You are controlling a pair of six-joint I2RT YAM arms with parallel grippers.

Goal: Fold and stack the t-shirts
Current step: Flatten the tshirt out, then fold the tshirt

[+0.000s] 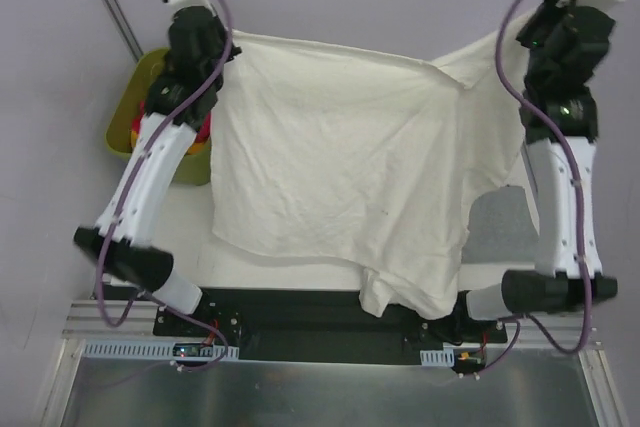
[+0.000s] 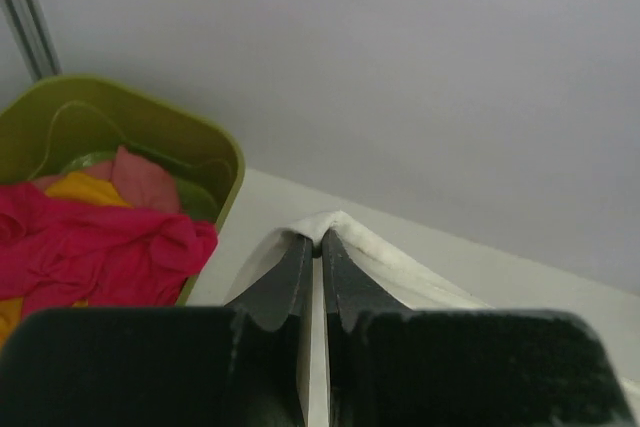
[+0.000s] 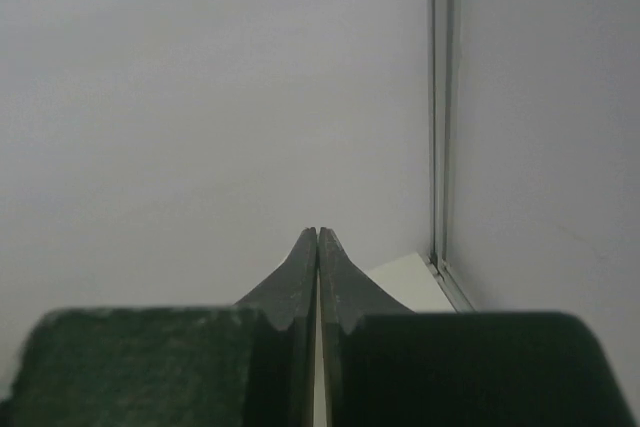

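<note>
A large cream-white t-shirt [image 1: 340, 157] is seen from above, spread over the table [image 1: 190, 237], its far corners held up at either side. A grey rectangle [image 1: 497, 222] is laid flat at its right edge. Most clearly in the left wrist view is the olive-green tub [image 2: 225, 162] seen into, with a pink shirt [image 2: 100, 247] and a yellow shirt [image 2: 85, 189] heaped inside. The left gripper [image 2: 318, 239] is pinched tight on a white fold. The right gripper [image 3: 317, 237] is pressed together, with only a pale sliver shown between its jaws
</note>
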